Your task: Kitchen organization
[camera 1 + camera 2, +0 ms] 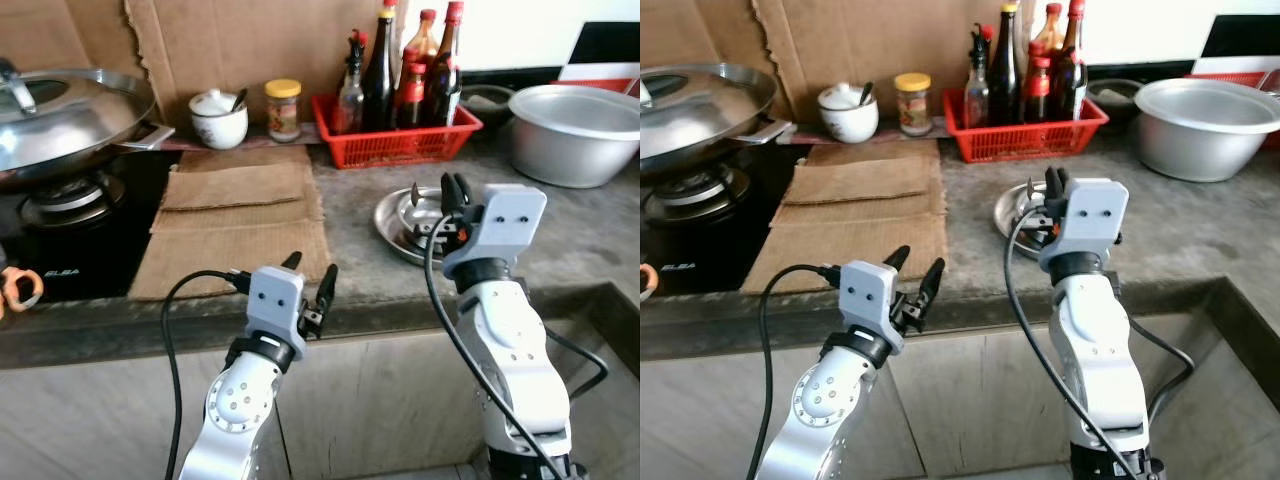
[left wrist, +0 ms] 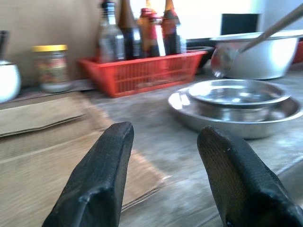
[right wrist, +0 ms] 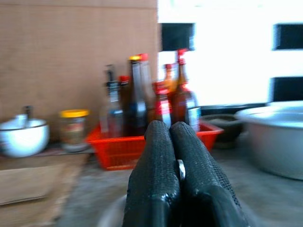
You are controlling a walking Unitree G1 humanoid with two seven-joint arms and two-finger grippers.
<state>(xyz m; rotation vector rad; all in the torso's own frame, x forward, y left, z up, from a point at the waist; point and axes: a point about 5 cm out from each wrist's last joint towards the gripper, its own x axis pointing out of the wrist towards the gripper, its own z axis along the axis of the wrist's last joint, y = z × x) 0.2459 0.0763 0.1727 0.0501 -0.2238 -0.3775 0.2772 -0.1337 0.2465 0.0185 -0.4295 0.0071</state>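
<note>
Left gripper (image 1: pixel 311 283) sits nearest me at the bench (image 1: pixel 560 250) front edge, fingers spread, nothing between them. Right gripper (image 1: pixel 448 196) I see raised over the steel plates (image 1: pixel 400 225), fingers pressed together on a thin metal utensil (image 2: pixel 255 38) — spoon by the look of the left wrist view. Red basket (image 1: pixel 395 140) of bottles (image 1: pixel 378 70) stands behind at the wall, big steel bowl (image 1: pixel 575 130) to its right, cardboard sheets (image 1: pixel 235 215) beside the stove (image 1: pixel 60 230)
</note>
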